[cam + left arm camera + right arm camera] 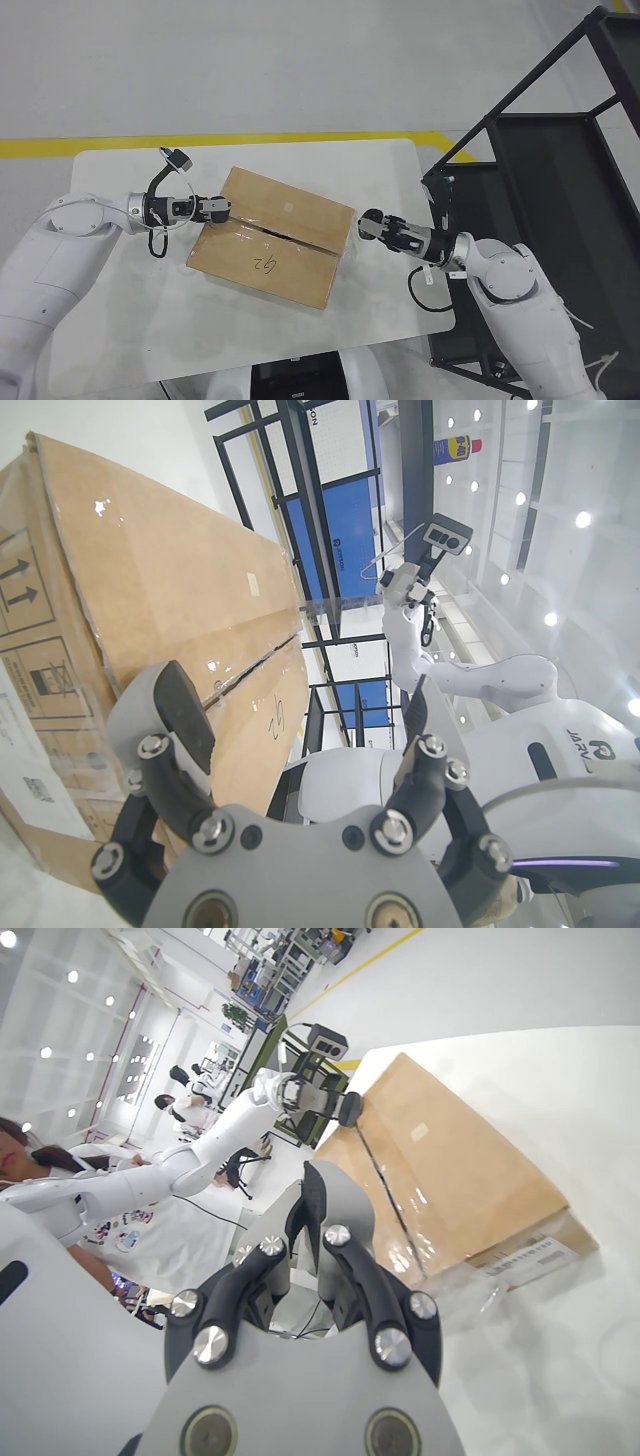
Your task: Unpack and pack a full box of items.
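Since the taped cardboard box lying mid-bench looks stiff, bulky and probably heavy, grip its short ends, where the left gripper waits jaws apart, the right gripper jaws together.

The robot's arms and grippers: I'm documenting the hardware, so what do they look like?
The left arm and right arm have smooth, rounded white shells, with cables looped near the wrists. The left gripper and right gripper each have a grey base plate, black linkage bars with silver bolts, and pale grey fingers faced with black pads. A small black camera sits on a bracket above each wrist.
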